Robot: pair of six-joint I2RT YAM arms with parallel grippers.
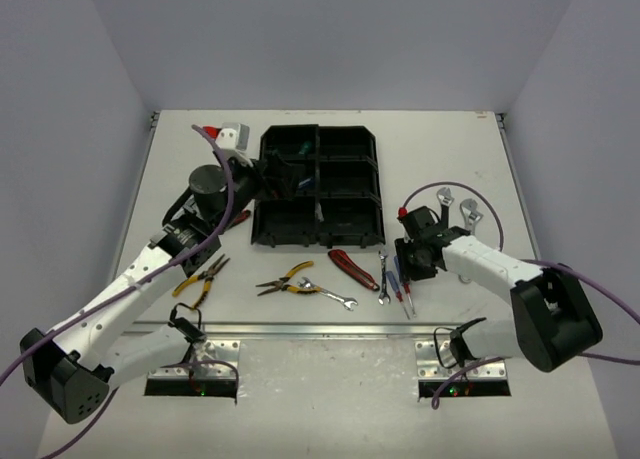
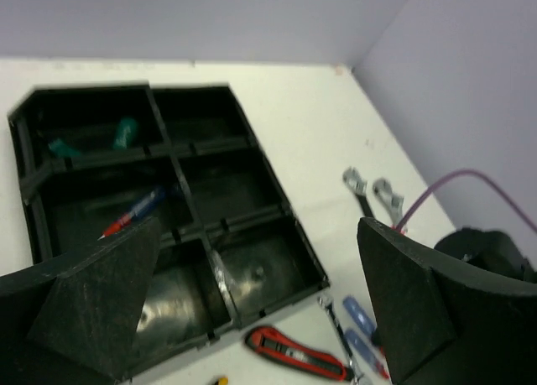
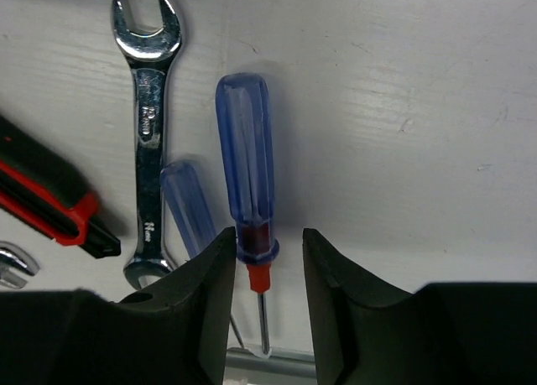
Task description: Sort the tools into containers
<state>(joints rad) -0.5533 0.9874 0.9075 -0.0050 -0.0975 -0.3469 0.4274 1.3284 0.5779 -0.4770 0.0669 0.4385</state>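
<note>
Straddling a blue screwdriver (image 3: 243,150), right gripper (image 3: 267,241) stands unclenched, clear only from its wrist; left gripper (image 2: 256,234) gapes.

White table (image 1: 440,149) with a matte top, faintly streaked and scuffed where seen up close, with a few small dark specks toward the right side. Closed in by pale lavender walls (image 1: 320,39) at the far edge and along both flanks. Across the near edge, a bare metal strip (image 1: 330,331) in dull silver, running side to side.
</note>
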